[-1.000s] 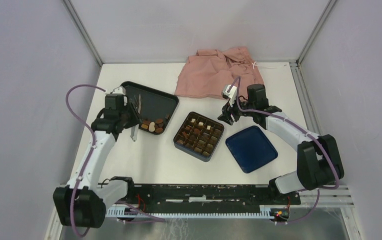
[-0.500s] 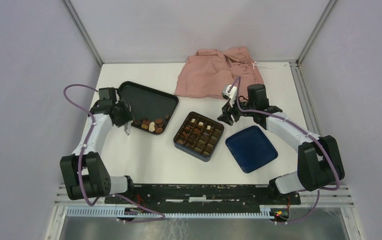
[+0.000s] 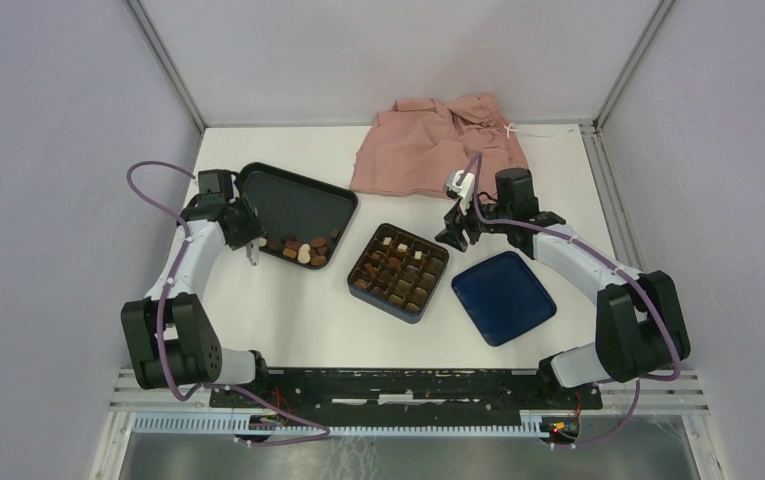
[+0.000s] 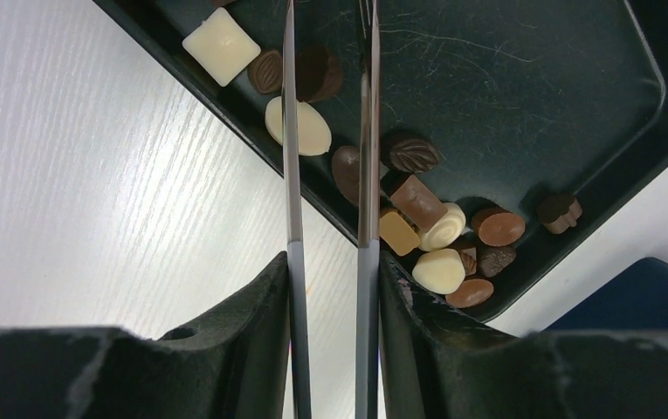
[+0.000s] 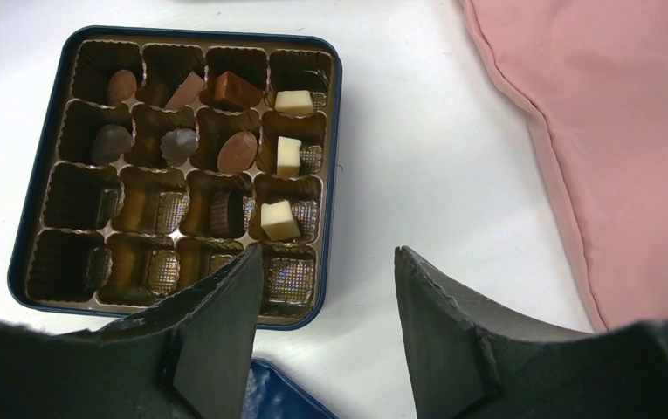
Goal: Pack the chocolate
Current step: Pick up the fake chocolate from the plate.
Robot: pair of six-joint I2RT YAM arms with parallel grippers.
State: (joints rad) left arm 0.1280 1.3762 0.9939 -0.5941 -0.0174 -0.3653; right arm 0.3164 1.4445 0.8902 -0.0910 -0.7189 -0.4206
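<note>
Chocolate (image 4: 441,269) lies in two places. A loose cluster of dark, tan and cream pieces sits in the near corner of the black tray (image 4: 531,70), and other pieces already sit in cells of the dark blue box (image 5: 335,131).

In the overhead view the tray is at about 10 o'clock from the box. The flat blue lid (image 3: 503,297) lies on the white table (image 3: 298,320) at about 4 o'clock from the box. A pink cloth (image 3: 438,145) is bunched at roughly 12 o'clock, at the far edge.

My left gripper (image 3: 254,252) hangs over the tray's near-left rim. Its two thin blades are parallel with a narrow gap between them. I see nothing pinched there, only pieces lying in the tray below, and the tips run out of my wrist view.

My right gripper (image 5: 328,255) sits at about 1 o'clock from the box with its jaws spread wide and empty. In my right wrist view, the box's near corner is just beyond its fingers (image 5: 225,323).
</note>
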